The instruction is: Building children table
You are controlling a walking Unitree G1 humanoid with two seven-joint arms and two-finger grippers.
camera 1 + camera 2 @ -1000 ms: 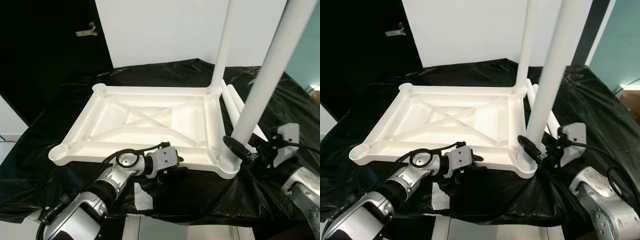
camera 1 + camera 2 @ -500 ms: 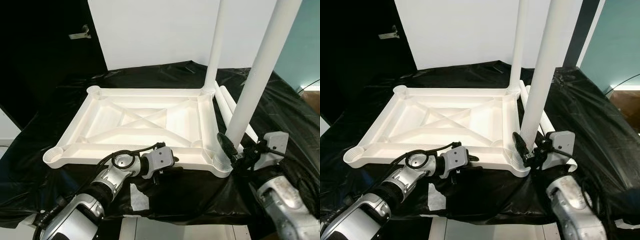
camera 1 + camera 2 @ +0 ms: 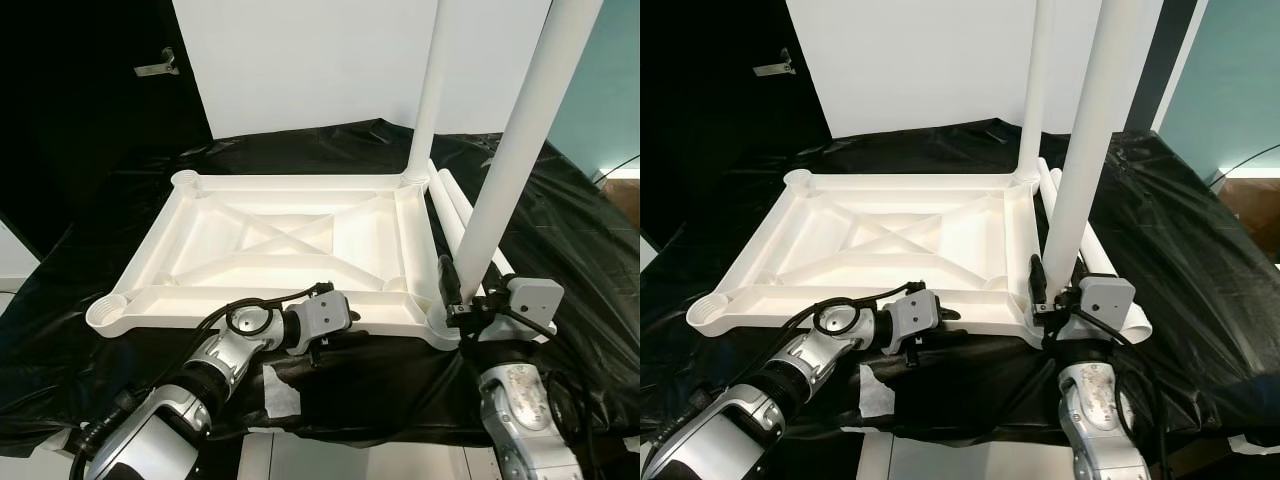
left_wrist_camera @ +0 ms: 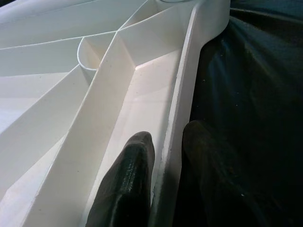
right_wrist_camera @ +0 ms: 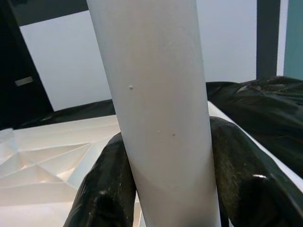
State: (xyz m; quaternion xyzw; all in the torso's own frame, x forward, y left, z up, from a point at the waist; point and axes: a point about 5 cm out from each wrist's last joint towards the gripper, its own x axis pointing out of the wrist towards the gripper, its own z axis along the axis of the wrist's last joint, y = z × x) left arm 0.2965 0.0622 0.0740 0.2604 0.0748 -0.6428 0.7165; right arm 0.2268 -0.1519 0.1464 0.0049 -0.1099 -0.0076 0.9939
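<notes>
upturned white tabletop [image 3: 290,240] lies on the black sheet [image 3: 560,230]. near leg [image 3: 500,190] still stands at about the same lean in its corner socket, likely seating; right gripper [image 3: 1040,290] stays clamped round it. left gripper [image 4: 163,156] pinches the tabletop's near rim.

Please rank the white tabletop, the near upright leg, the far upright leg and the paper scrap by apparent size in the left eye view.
1. tabletop
2. near leg, though nearness to the camera enlarges it
3. far leg, probably the same real size
4. paper scrap
</notes>
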